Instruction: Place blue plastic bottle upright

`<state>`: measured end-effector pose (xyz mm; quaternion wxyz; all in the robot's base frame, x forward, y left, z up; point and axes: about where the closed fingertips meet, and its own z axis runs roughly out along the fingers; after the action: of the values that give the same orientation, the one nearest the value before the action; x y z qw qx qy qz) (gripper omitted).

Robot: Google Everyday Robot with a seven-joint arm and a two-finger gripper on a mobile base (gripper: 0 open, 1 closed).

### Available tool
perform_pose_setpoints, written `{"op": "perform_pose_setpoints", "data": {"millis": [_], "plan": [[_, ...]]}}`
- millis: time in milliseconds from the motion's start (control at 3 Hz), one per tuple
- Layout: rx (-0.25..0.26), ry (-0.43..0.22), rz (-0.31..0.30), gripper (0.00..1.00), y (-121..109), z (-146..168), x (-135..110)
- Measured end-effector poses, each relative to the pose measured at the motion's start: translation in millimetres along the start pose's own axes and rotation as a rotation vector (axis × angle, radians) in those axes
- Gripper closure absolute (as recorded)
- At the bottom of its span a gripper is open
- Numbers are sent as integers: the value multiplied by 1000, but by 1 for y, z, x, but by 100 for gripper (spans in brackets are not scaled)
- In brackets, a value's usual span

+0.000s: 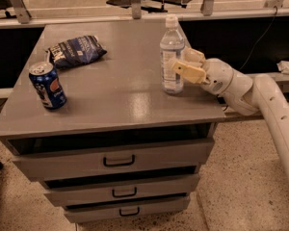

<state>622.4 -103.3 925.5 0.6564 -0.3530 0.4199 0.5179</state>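
The blue plastic bottle (171, 57), clear with a white cap and pale label, stands upright on the grey cabinet top (115, 97) near its right edge. My gripper (187, 64) reaches in from the right at the bottle's lower half. Its fingers are open and straddle the bottle's right side: the near finger (184, 71) crosses in front of the bottle, and the far one (194, 56) is behind it. The bottle rests on the cabinet top.
A dark blue soda can (47, 85) stands at the front left and a dark blue snack bag (74, 49) lies at the back left. Three drawers (118, 160) are below. The cabinet's right edge is just under my wrist (226, 83).
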Motion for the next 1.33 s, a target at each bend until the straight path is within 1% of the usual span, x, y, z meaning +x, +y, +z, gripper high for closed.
{"op": "perform_pose_setpoints", "data": {"millis": [667,1000,1333], "plan": [[-6,7,16,38,5,-21,7],[-5,17,18,15,7,-28,5],[-3,29,18,0,8,-31,3]]}}
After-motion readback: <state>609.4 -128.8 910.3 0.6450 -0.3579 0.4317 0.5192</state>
